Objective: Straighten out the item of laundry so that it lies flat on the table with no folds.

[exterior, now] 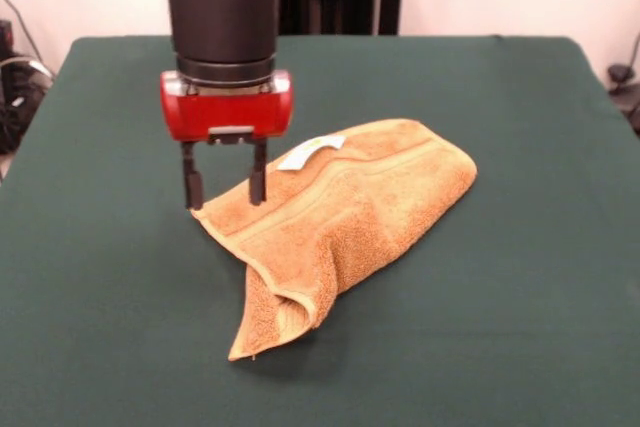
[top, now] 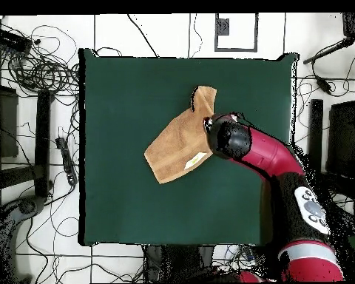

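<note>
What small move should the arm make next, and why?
Probably lower the open end effector onto the towel edge below it and close. The towel lies folded over itself on the table, and the fingers hang just above that edge, holding nothing.

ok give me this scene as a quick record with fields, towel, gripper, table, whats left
towel: orange-tan, folded over itself, one end bunched into a narrow flap toward the camera; white tag up
gripper: open, fingers pointing down at the towel's corner, nothing held
table: dark green cloth
left to do: unfold and flatten the towel
</note>
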Action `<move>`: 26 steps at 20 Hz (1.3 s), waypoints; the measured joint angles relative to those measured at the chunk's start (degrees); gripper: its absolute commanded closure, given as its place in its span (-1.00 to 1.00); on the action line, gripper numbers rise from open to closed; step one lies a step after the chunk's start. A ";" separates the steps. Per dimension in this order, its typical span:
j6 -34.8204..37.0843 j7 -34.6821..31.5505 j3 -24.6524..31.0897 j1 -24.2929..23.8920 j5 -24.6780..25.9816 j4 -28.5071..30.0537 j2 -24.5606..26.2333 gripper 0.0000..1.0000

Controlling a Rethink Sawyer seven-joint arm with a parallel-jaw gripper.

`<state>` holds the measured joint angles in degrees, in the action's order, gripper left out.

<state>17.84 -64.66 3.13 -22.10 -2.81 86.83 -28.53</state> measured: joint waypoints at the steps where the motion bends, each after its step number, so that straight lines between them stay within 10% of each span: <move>1: 0.00 0.00 0.23 -0.44 0.01 -0.01 0.29 -1.00; 26: 0.00 0.00 1.44 -1.68 5.19 -1.86 1.75 -1.00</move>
<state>17.84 -64.66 4.57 -23.78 2.38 84.97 -26.78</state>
